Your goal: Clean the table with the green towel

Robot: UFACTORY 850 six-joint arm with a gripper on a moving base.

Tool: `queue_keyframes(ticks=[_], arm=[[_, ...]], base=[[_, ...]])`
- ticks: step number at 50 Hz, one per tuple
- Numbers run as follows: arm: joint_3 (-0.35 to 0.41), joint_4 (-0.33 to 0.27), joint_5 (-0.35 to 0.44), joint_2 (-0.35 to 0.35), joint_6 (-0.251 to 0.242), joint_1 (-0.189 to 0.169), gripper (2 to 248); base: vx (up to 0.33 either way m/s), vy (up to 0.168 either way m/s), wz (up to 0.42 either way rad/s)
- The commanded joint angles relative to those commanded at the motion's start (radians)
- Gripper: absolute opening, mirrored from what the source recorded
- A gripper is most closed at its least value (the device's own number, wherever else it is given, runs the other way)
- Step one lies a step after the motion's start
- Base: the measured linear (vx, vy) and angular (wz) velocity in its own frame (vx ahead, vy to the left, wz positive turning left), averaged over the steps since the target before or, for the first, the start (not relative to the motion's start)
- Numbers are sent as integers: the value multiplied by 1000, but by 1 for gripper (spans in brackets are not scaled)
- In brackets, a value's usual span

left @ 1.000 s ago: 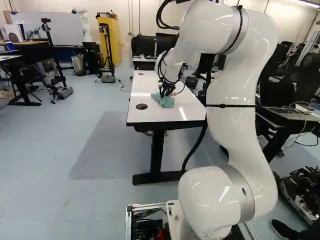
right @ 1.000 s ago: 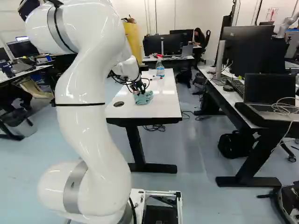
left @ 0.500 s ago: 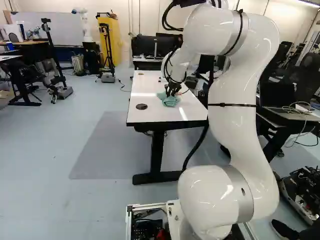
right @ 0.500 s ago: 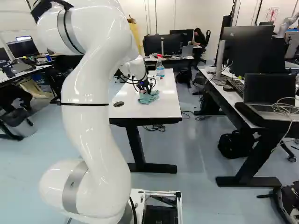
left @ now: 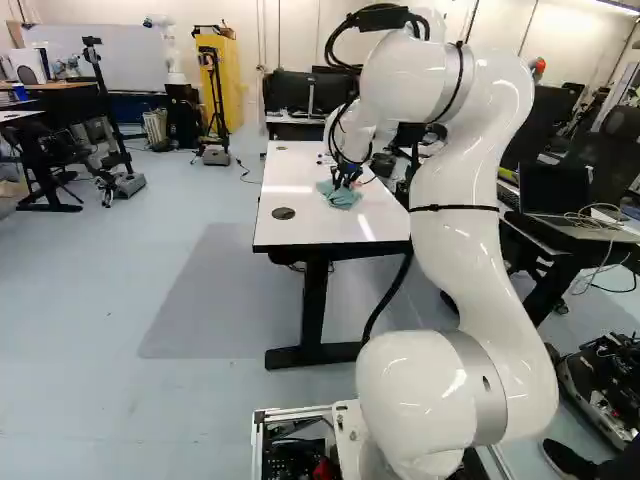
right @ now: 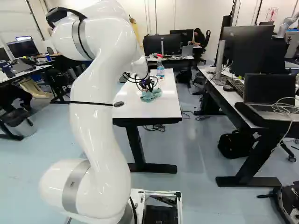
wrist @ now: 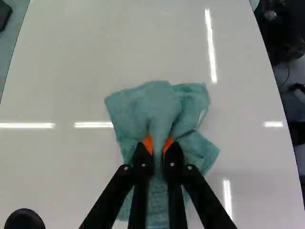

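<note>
A white robot arm (left: pixel 462 165) works a glossy white surface (left: pixel 335 228), its black pincer (left: pixel 344 183) just above centre in the left base view. The pincer (wrist: pixel 158 145) is closed nearly all the way, a bunched fold of the green towel (wrist: pixel 159 107) pinched between its orange pads (wrist: pixel 148 143); the rest of the cloth spreads crumpled on the surface. At upper centre of the right base view, a red-topped spray bottle (right: pixel 160 71) stands beyond the towel.
</note>
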Motion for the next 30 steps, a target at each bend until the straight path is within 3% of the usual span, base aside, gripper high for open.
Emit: queue_keyframes(ticks=[30], arm=[[-175,0,0,-123,0,33,43]], base=[[0,0,0]])
